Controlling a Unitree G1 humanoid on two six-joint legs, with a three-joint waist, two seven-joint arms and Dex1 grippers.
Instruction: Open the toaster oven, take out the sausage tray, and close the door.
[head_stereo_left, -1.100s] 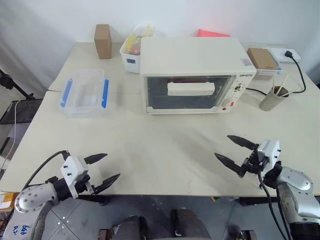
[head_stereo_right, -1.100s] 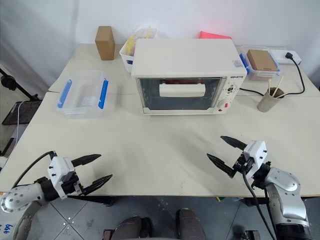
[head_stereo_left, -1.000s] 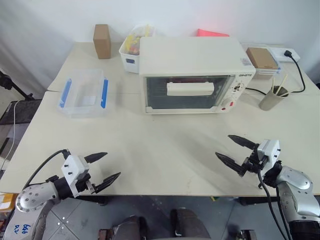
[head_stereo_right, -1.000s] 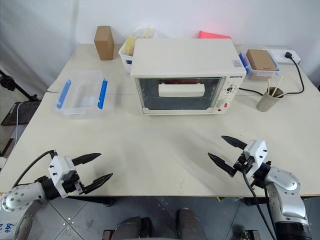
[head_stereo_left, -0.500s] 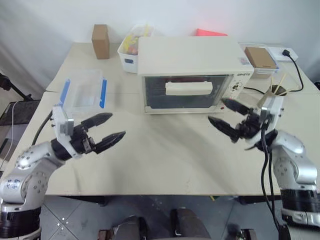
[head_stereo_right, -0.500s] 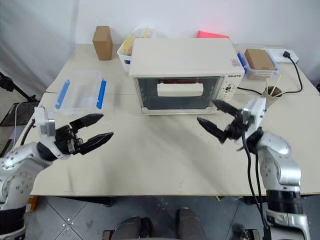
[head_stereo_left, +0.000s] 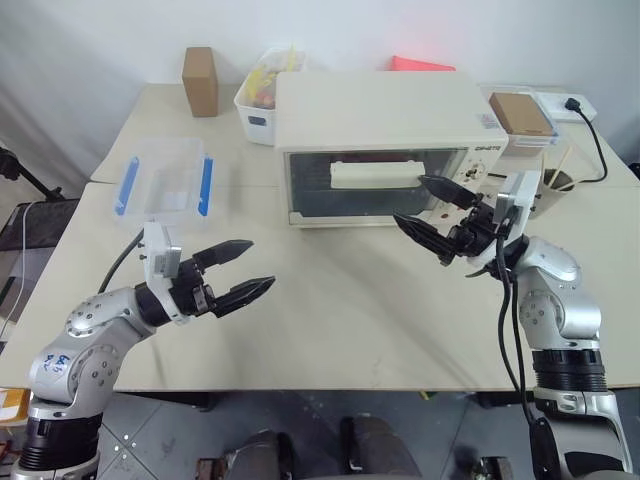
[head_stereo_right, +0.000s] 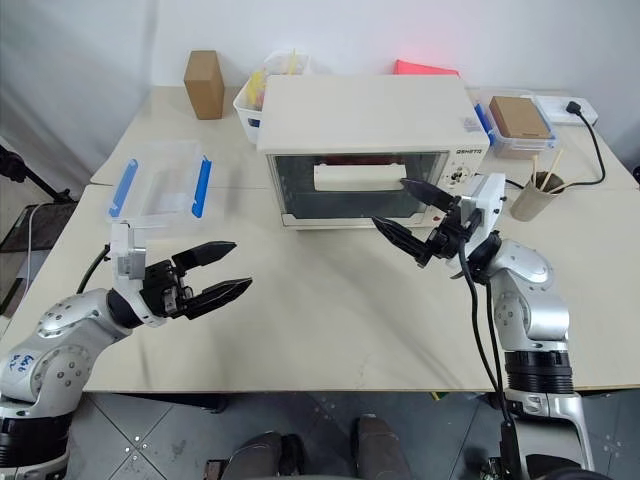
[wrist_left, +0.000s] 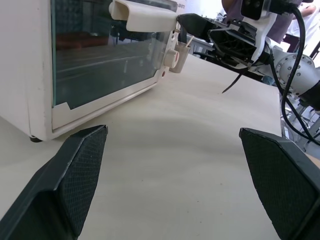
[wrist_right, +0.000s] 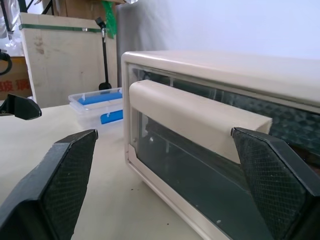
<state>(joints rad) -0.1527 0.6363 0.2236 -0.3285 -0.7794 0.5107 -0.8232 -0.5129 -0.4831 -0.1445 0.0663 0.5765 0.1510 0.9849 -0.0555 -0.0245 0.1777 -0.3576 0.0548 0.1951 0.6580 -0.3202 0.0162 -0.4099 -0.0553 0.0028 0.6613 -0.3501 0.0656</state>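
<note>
The cream-white toaster oven (head_stereo_left: 380, 115) stands at the back middle of the table. Its glass door (head_stereo_left: 365, 195) is closed, with the wide bar handle (head_stereo_left: 375, 175) across the top. Behind the glass something reddish-brown shows dimly; the sausage tray is hidden. My right gripper (head_stereo_left: 412, 200) hangs open just in front of the door's right half, one fingertip level with the handle's right end, touching nothing. In the right wrist view the handle (wrist_right: 200, 122) lies between the spread fingers (wrist_right: 60, 185). My left gripper (head_stereo_left: 260, 263) is open and empty over the table, left of the oven and well in front of it.
A clear plastic box with blue clips (head_stereo_left: 165, 185) lies at the left. Behind it stand a cardboard box (head_stereo_left: 200, 68) and a white bin (head_stereo_left: 262, 95). Right of the oven are a cup of sticks (head_stereo_left: 548, 188), a brown box (head_stereo_left: 520, 115) and a black cable (head_stereo_left: 600, 150).
Both arms rose from the table's near edge and reached forward. The right gripper came up in front of the oven door; the left moved up and inward. Both stayed open.
</note>
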